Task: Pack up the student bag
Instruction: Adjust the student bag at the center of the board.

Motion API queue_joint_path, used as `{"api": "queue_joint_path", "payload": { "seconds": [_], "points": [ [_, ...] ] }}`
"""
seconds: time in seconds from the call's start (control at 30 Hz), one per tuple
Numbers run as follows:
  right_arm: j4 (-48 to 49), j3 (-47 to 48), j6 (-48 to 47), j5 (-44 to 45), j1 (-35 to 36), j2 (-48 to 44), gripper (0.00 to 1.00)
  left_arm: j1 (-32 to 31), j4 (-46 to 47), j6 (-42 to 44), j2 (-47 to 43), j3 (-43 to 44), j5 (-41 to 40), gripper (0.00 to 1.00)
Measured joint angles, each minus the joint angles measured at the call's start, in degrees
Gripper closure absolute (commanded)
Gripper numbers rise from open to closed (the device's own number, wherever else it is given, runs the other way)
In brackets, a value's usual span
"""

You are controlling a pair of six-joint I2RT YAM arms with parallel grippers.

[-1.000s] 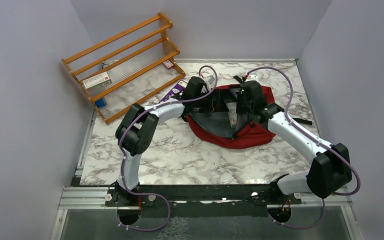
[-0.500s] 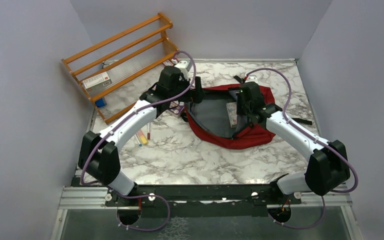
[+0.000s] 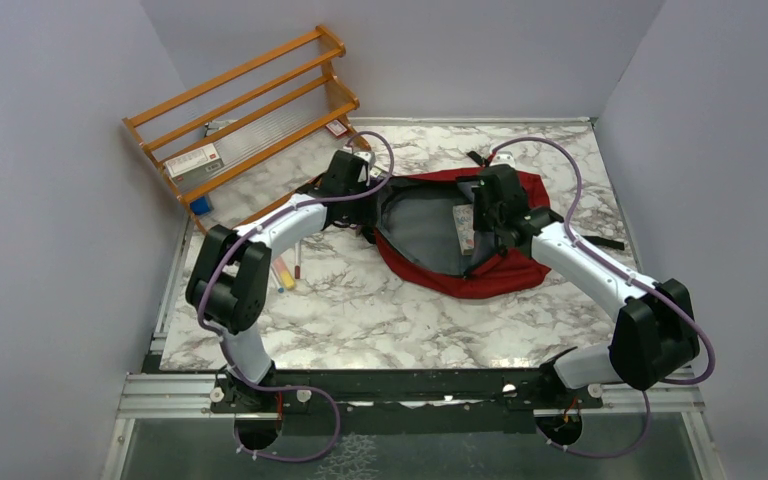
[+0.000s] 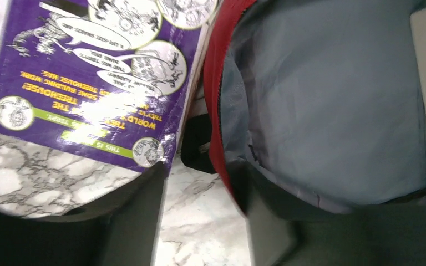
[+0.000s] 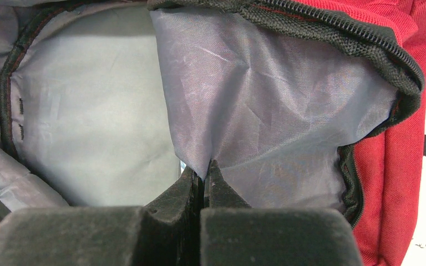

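Toward the far middle of the table the bag [image 3: 495, 275] lies flat, its mouth open toward me and the grey lining showing. A pale flat thing [image 3: 462, 225] sits inside; I cannot tell what it is. My right gripper [image 5: 202, 169] is pressed together on a fold of that lining just under the zip edge and holds the flap up, so the mouth gapes.

Just beside the bag's left rim lies a purple book [image 4: 89, 83], flat on the marble, one corner nearly touching the red edge. My left gripper [image 4: 199, 185] hangs low over that spot with its jaws spread and nothing between them. One finger is at the book's corner, the other at the bag's rim, and a black strap tab [image 4: 197, 152] lies in the gap.

I judge the step in hand to be taking the book. To do it well I would shift left so both fingers bracket the book's edge alone, clear of the tab and the rim, then close firmly, since the glossy cover may slip. I would keep the right pinch high and lead the book in flat along the lining, under the zip.

Further left lie some pens [image 3: 285, 270], and beyond them a wooden rack [image 3: 250, 95].
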Motion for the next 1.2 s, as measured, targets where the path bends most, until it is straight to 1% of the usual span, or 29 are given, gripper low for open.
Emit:
{"api": "queue_joint_path", "payload": {
  "seconds": [0.07, 0.23, 0.37, 0.47, 0.57, 0.7, 0.73, 0.77, 0.9, 1.0, 1.2],
  "points": [
    [0.0, -0.3, 0.0, 0.0, 0.0, 0.0, 0.99, 0.0, -0.1, 0.2, 1.7, 0.1, 0.9, 0.73],
    [0.0, -0.7, 0.0, 0.1, -0.4, 0.0, 0.99, 0.0, -0.3, -0.5, 3.1, 0.6, 3.8, 0.99],
    [-0.2, -0.8, -0.1, 0.4, -1.2, 0.1, 0.99, -0.1, -0.3, -0.8, 2.6, 0.7, 6.5, 1.0],
    [-0.5, -0.8, -0.5, 0.9, -2.2, 0.4, 0.99, -0.9, -0.4, -1.4, 0.7, -0.1, 8.3, 1.0],
    [-0.9, -0.7, -1.2, 1.2, -3.9, 1.0, 0.99, -3.5, -0.4, -2.3, -2.1, -1.4, 9.9, 1.0],
    [-2.2, 0.0, -2.5, 1.5, -6.8, 1.3, 0.99, -9.1, -0.3, -3.8, -5.5, -3.1, 11.8, 1.0],
    [-2.9, 0.4, -2.8, 1.5, -7.2, 1.4, 0.98, -10.2, -0.3, -4.3, -6.0, -3.7, 12.3, 0.95],
    [-3.5, 0.9, -3.1, 1.6, -7.5, 1.5, 0.94, -11.2, -0.3, -4.7, -6.6, -4.3, 12.7, 0.86],
    [-5.3, 1.6, -3.7, 1.4, -7.8, 1.5, 0.74, -11.3, -0.5, -6.1, -8.2, -7.4, 12.7, 0.64],
    [-6.8, 1.6, -3.8, 0.5, -7.8, 1.2, 0.66, -9.6, -1.1, -7.1, -8.3, -8.0, 12.5, 0.57],
    [-9.6, 1.7, -3.8, -3.3, -7.8, -3.0, 0.55, -4.6, -1.2, -8.1, -11.2, -8.0, 12.3, 0.4]
  ]
}}
